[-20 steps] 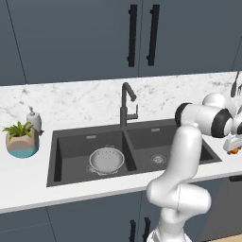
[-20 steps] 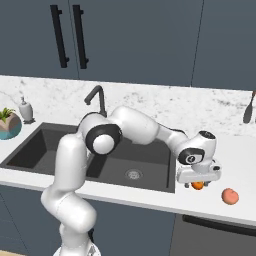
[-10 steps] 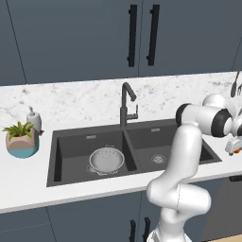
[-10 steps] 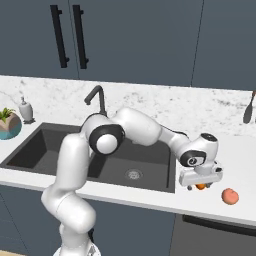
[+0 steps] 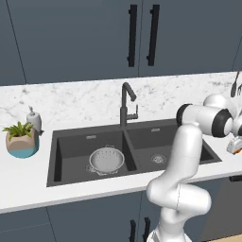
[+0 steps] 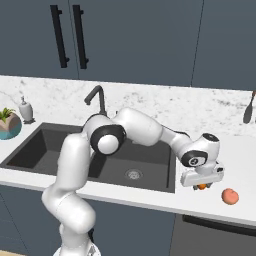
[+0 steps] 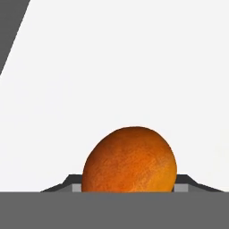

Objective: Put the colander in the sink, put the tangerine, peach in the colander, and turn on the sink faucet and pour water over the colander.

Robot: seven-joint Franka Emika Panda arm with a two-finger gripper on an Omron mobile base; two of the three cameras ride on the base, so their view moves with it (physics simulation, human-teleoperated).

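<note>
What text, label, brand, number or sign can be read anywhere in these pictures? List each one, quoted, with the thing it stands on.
There are none.
The soap dispenser, plant pot, sink faucet, colander, tangerine, peach and cabinet doors bear no lettering or marks.
The robot's white arm is unmarked too.

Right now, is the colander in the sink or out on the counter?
In: the colander sits upright in the sink's left basin.

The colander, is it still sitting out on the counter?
No, the colander sits inside the left basin of the sink, with nothing in it.
</note>
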